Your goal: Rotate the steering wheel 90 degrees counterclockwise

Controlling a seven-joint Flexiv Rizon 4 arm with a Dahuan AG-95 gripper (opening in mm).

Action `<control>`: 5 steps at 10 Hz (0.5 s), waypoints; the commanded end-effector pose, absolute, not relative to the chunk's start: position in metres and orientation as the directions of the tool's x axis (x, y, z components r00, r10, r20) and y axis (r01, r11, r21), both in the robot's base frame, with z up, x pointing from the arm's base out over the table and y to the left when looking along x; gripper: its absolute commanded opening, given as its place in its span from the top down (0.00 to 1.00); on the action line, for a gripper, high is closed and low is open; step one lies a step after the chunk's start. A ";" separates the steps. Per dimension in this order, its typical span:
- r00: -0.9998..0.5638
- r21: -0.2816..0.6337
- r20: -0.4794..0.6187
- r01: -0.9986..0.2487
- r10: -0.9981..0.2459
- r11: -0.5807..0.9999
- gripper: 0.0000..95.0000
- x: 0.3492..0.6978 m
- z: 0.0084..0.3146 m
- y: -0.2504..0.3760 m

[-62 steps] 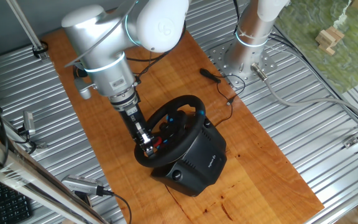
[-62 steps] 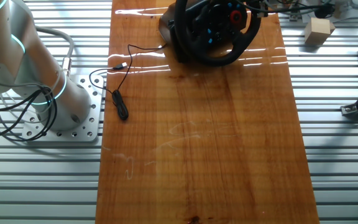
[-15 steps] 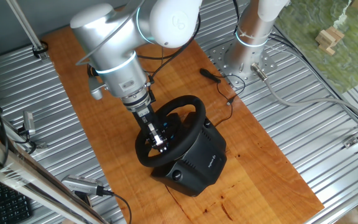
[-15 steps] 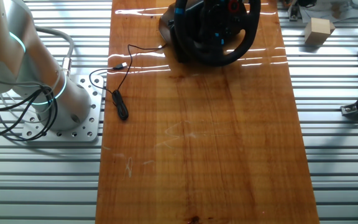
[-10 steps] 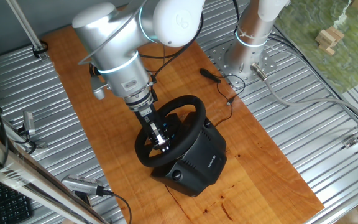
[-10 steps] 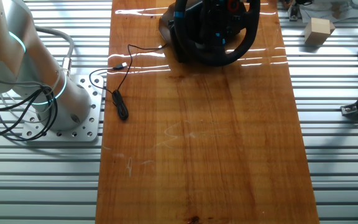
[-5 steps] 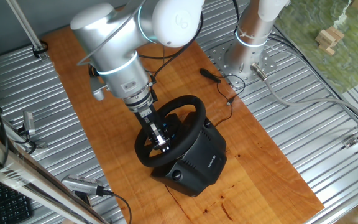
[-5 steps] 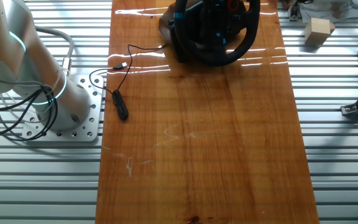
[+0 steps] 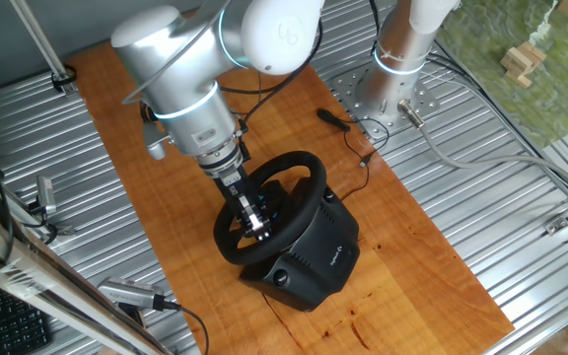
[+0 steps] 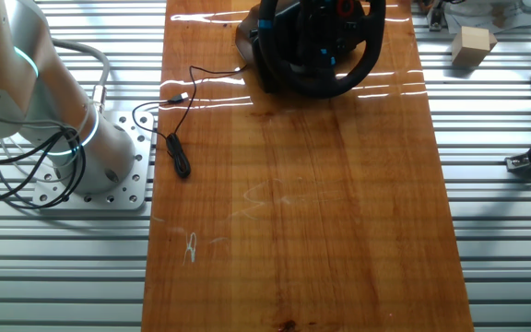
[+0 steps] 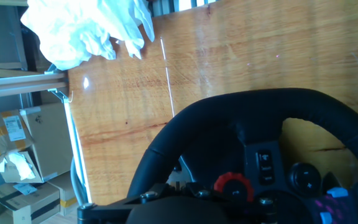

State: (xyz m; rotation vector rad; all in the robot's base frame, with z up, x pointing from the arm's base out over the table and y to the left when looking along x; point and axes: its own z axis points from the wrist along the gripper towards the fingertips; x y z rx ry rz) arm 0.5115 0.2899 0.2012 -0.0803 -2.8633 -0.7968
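We've got the gripper (image 9: 255, 225) down at the steering wheel (image 9: 273, 205), around 7 o'clock on its face mid-board, grip hard to tell, so the quarter turn looks unfinished.

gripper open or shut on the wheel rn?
Cannot tell. The gripper sits at the wheel's hub, but its fingers are too small; the hand view shows only parts of them at its bottom edge.

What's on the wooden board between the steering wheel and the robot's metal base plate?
In the other fixed view, a thin black cable lies between the steering wheel and the base plate, ending in a small black plug; otherwise bare wood.
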 end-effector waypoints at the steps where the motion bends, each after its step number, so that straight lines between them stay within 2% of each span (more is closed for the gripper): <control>1: -0.983 0.506 0.183 0.096 0.002 0.857 1.00 0.510 0.201 0.290; 5: -0.982 0.500 0.188 0.093 -0.003 0.861 1.00 0.508 0.204 0.292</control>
